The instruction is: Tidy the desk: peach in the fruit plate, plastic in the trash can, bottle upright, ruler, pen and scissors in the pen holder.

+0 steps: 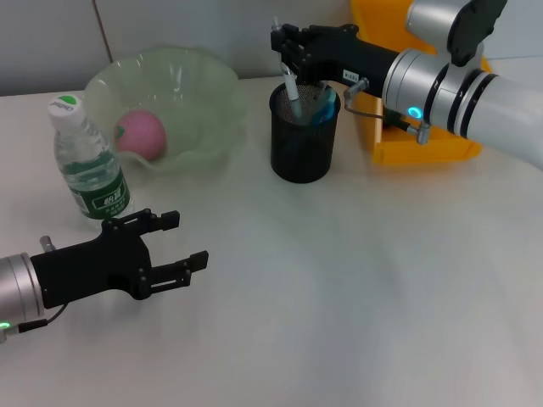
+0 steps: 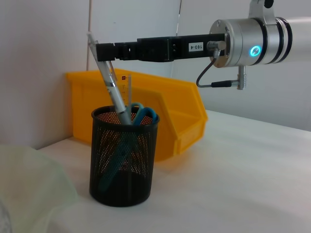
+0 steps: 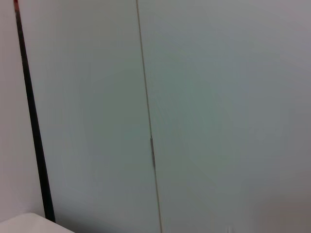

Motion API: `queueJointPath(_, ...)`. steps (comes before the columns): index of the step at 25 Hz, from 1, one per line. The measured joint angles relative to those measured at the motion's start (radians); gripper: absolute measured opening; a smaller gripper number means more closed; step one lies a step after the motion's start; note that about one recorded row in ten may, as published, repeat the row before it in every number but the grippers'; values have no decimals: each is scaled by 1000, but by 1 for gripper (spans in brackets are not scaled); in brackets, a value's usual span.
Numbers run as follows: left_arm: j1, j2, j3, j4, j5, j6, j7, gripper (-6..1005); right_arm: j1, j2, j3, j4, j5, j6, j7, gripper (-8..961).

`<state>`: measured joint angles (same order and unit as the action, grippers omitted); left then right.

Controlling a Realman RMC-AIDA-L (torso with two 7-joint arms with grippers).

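Pen (image 1: 291,87), light, stiff and slick, leaned half inside the far holder (image 1: 304,144), your right gripper (image 1: 288,52) pinching its top end; left gripper (image 1: 174,246) waited open, near-left, empty.

Looks like a lab or test room staged as an office desk. Plain white table (image 1: 356,322) pushed against bare pale wall panels (image 3: 218,116) with a dark vertical strip (image 3: 31,121). Desk props only: black mesh pen holder (image 1: 304,136), green fruit plate (image 1: 199,119), water bottle (image 1: 89,161). Yellow plastic parts bin (image 2: 160,111) at the back, of the workshop kind. No home furnishings anywhere.
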<state>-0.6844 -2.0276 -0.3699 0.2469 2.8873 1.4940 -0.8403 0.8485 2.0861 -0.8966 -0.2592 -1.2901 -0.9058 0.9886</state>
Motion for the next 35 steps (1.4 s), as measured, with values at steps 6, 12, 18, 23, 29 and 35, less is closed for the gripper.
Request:
queueJointPath(6,2,3,0,0,-3,0,-3,797,3,0,1,-5,0,-1,21,276)
queueJointPath(12,1,7,0,0,-3,0,-11,797,5,0,2,-9,0,-2,29,467)
queueJointPath(18,-1,6,12,2,-3,0,-19,797,-9,-4,-1,-24,-3,-48,68,620)
queueJointPath(23,-8,9,22,7,-4,7,-57,797,-97,-5,-17,-154,-6,-160,202,700)
queueJointPath(29,5,15,19,11,-5,69,-95,797,-244,-24,-38,-336,-35,-444,337,795)
queueJointPath(35,19,30,18,11,-7,149,-140,797,-275,-115,-33,-354,-243,-669,512,792)
